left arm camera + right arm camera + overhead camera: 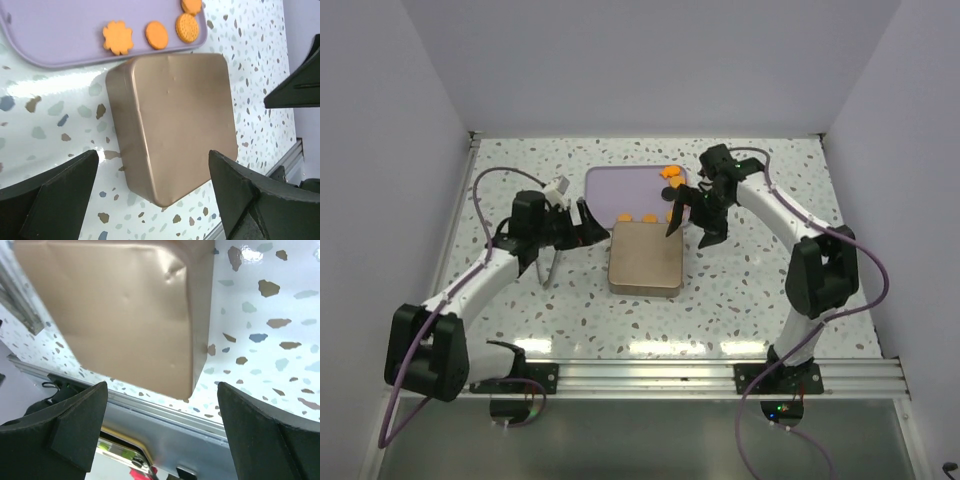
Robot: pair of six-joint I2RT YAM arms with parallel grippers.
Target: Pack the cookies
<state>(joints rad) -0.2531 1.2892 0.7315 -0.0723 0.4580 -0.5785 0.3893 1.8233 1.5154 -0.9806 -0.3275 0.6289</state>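
Note:
Several orange cookies lie on a lavender tray (620,187): one cluster at its far right (670,173) and a row along its near edge (635,217). The left wrist view shows a flower-shaped cookie (118,38), a round one (157,35) and a ridged one (187,27). A closed bronze square tin (645,257) sits just in front of the tray; it also shows in the left wrist view (172,120) and the right wrist view (115,310). My left gripper (592,228) (152,165) is open and empty at the tin's left far corner. My right gripper (692,225) (160,440) is open and empty at the tin's right far corner.
The speckled white table is walled on the left, back and right. A metal rail (720,375) runs along the near edge. A pair of silver tweezers lies left of the tin. A finger of the right gripper shows in the left wrist view (300,85).

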